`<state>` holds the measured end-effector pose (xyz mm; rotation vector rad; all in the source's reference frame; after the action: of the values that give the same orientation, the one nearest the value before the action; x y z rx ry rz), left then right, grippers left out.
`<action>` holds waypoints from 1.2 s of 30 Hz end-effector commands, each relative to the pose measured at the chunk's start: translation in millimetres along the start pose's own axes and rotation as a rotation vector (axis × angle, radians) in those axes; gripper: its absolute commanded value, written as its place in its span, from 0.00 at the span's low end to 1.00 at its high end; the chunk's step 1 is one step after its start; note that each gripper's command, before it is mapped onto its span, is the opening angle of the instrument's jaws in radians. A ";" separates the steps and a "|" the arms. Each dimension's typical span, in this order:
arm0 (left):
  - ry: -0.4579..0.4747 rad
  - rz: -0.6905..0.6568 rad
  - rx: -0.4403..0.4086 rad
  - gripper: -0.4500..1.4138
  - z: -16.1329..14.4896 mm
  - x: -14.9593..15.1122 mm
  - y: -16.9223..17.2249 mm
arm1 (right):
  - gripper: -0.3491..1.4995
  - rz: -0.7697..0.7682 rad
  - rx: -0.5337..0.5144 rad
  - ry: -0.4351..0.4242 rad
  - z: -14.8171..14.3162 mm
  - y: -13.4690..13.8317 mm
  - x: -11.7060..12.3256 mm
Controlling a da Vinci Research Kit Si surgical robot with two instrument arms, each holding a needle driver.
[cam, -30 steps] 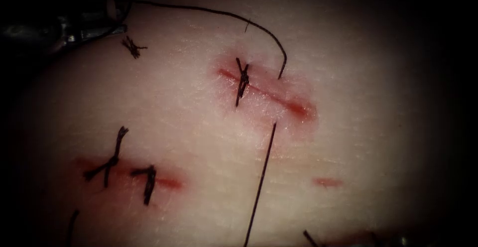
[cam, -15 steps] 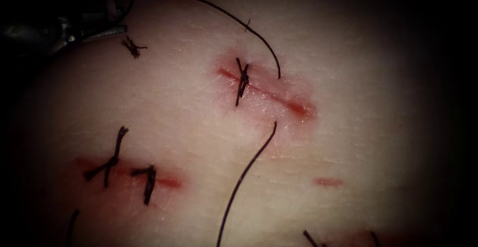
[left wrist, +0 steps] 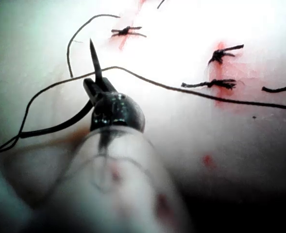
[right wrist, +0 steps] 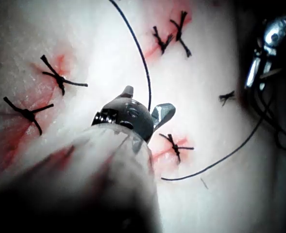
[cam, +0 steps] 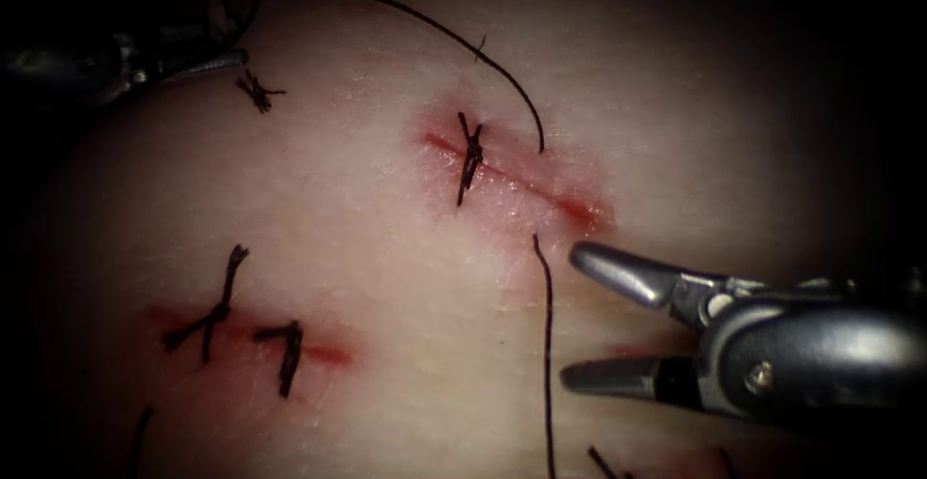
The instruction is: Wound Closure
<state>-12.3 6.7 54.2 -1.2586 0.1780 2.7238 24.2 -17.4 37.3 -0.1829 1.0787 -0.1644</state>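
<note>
endoscope view: the right tool stood with jaws wide and empty beside the thread, below the cut; the left tool clamped the needle, clear of the tissue; the loose thread risked snagging those open jaws

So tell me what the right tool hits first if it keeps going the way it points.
Probably the thread: the right tool, jaws open and empty, points left at the strand hanging below the cut. Depth is unclear, so it may pass above it.
</note>
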 end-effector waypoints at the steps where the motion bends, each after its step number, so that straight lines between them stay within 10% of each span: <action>1: 0.001 0.001 0.000 0.00 0.8 -0.1 0.1 | 0.78 -0.010 -0.008 -0.005 1.6 0.3 -1.9; 12: -0.002 0.004 -0.013 0.00 1.7 0.0 0.7 | 0.76 0.049 -0.034 0.001 6.5 -0.4 -7.5; 14: 0.001 0.005 -0.015 0.00 1.7 0.0 0.7 | 0.55 0.042 -0.021 0.009 7.1 -0.9 -7.8; 16: 0.001 0.005 -0.016 0.00 1.6 0.0 0.7 | 0.00 0.038 0.043 0.019 7.0 -1.3 -7.9; 27: 0.002 0.005 -0.017 0.00 1.5 0.0 0.7 | 0.00 0.033 0.100 0.025 6.3 -2.3 -6.1; 36: 0.003 0.006 -0.018 0.00 1.4 -0.1 0.6 | 0.00 0.027 0.148 0.059 4.0 -3.1 0.8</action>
<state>-12.9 6.3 54.7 -1.2667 0.1570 2.7348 26.9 -20.5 39.0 -0.0304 1.1204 -0.2255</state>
